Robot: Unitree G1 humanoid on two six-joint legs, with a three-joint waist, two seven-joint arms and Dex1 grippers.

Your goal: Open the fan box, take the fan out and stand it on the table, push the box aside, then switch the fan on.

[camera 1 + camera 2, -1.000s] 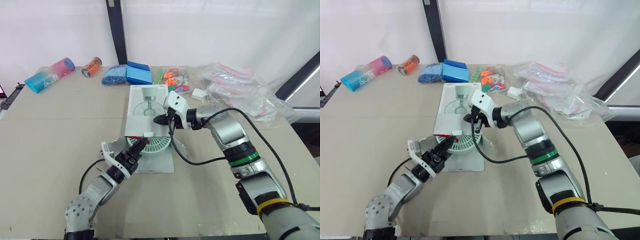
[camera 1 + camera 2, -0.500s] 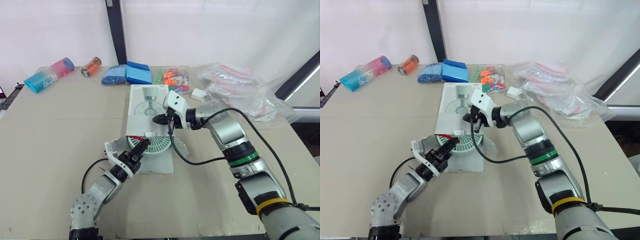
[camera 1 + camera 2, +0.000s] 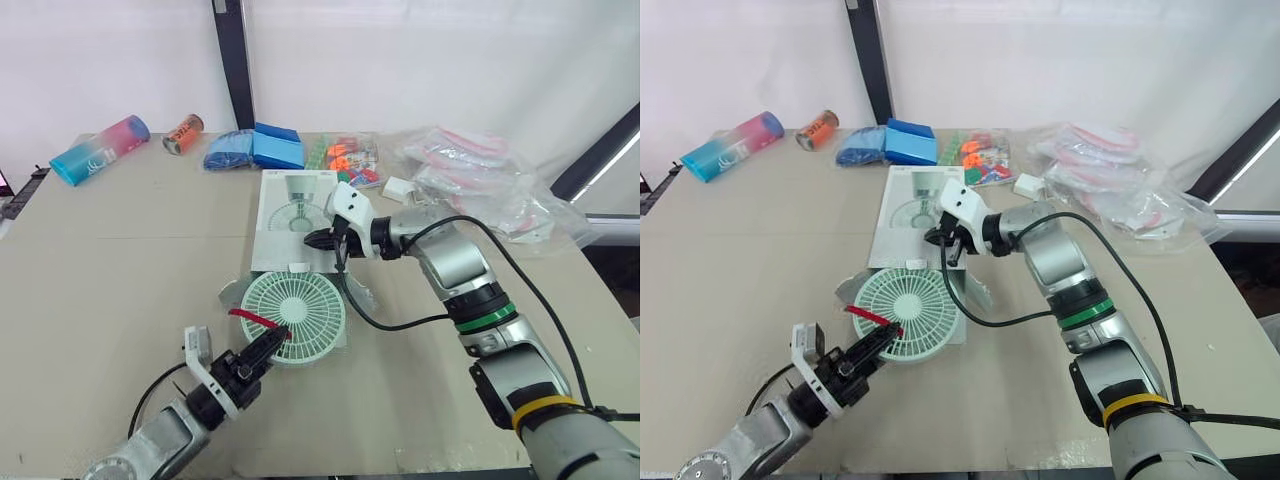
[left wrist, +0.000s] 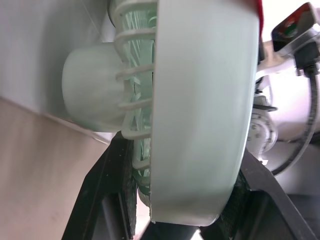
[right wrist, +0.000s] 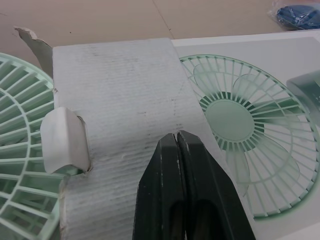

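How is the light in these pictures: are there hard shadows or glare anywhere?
Left eye view: soft, even light; the fan throws only a faint shadow on the table, and the plastic bags glint. Left wrist view: the fan's rim is bright, the fingers of the left gripper are dark. Right wrist view: the box flap is evenly lit, without glare.

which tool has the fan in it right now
The left tool, clamped on the rim of the pale green fan. The right tool is shut on nothing, its tip against the box.

Bright, even light, soft faint shadows, left wrist view perhaps backlit
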